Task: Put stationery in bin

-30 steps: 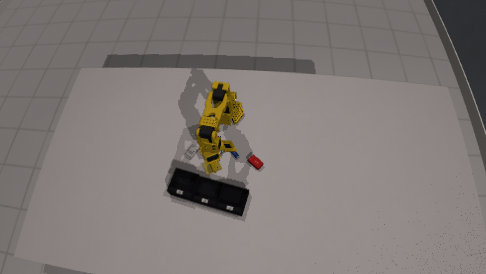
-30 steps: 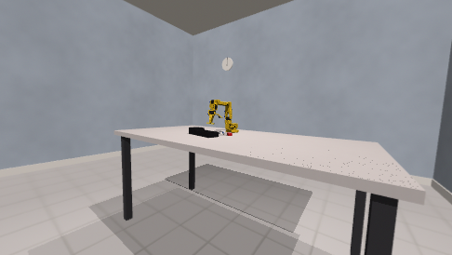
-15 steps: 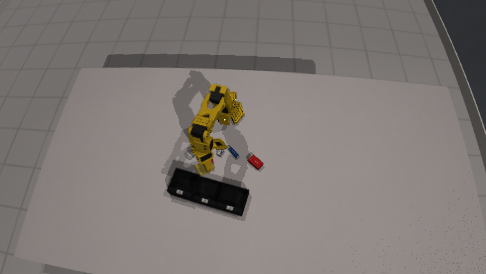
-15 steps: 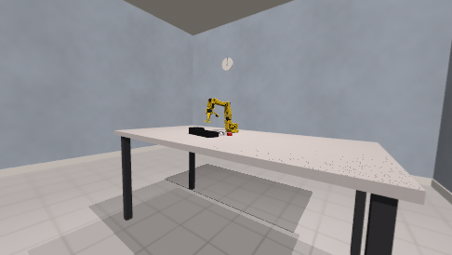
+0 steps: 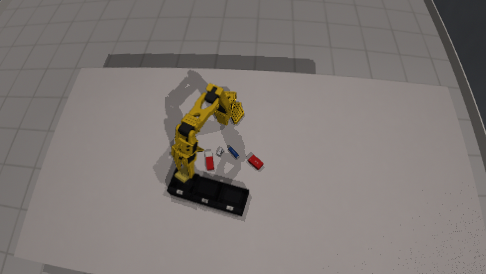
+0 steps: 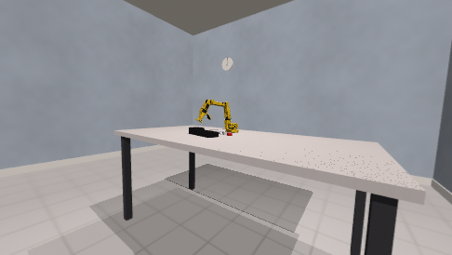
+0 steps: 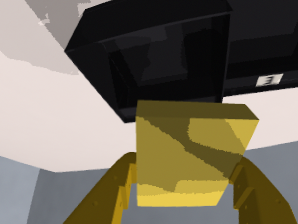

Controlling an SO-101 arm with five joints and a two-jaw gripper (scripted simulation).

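In the top view, the yellow arm rises from its foot in the upper middle and reaches to the left end of the black three-compartment bin tray, which lies along the lower middle of the pale matte table. I see nothing in any of the dark compartments, so I judge that nothing has been binned yet. Each carries a small white label on its wall, but the only one I can make out, in the wrist view, looks like a 3, so I cannot tell which one is R.

Moving right, four small things lie on the table just above the tray:
- a flat red and white piece;
- a tiny grey and white piece;
- a short blue cylinder;
- a flat red block, furthest right.

At this size I cannot tell which of them is stationery or which is the eraser.

At the left end of the tray, the gripper is lifted off the table. It is clamped narrowly on a yellow block. In the wrist view this is a plain, hard-edged box with flat faces, pinched between two dull ochre fingers. The glossy black tray fills the top of that frame.

My reading is that the first delivery is under way. The block is carried but not dropped, and the sorting of the other four is left.
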